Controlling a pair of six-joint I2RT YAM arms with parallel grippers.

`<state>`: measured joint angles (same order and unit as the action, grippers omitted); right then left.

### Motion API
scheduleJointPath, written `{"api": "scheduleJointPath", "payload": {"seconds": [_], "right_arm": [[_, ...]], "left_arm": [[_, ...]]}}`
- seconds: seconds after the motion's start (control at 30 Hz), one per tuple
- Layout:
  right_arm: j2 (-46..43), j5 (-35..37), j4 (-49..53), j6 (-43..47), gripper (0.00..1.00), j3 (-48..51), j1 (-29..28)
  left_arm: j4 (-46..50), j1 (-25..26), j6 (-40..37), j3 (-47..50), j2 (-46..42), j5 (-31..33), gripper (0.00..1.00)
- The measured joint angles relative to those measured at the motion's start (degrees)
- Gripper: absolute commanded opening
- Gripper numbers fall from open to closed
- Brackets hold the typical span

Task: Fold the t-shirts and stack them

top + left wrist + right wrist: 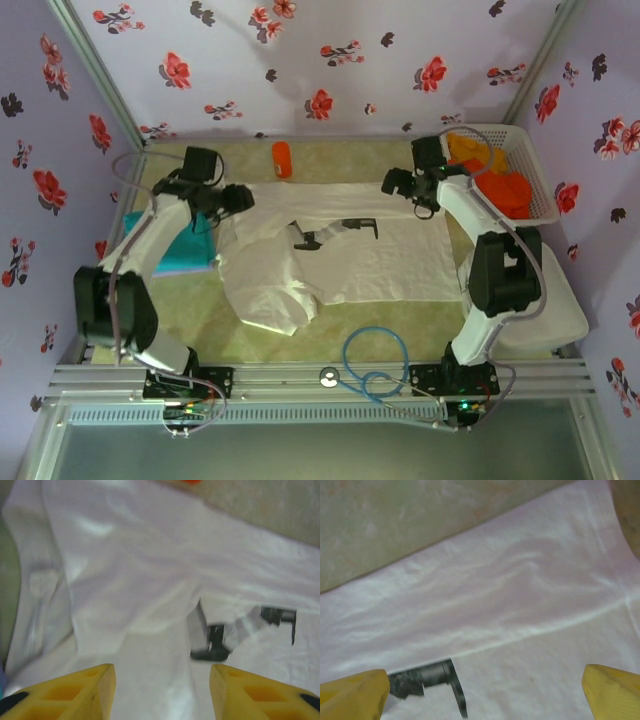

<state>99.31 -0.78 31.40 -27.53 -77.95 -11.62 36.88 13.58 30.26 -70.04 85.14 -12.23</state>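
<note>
Tabletop point(190, 300) bears white t-shirt point(400, 260); both arms bend inward over it, jaws released.

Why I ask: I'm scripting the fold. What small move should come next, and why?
Probably bring the left gripper and right gripper back over the white t-shirt toward its near side: both hover open above it, and its left side lies rumpled.
</note>
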Motion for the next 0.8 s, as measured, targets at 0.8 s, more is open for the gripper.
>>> {"api": "scheduleJointPath", "payload": {"seconds": [0.8], "right_arm": [[-22.69,2.36,0.13,-7.32,0.81,27.23,0.00]], "left_arm": [[3.54,24.26,30.05,42.38,-34.25,0.72,0.51]]}}
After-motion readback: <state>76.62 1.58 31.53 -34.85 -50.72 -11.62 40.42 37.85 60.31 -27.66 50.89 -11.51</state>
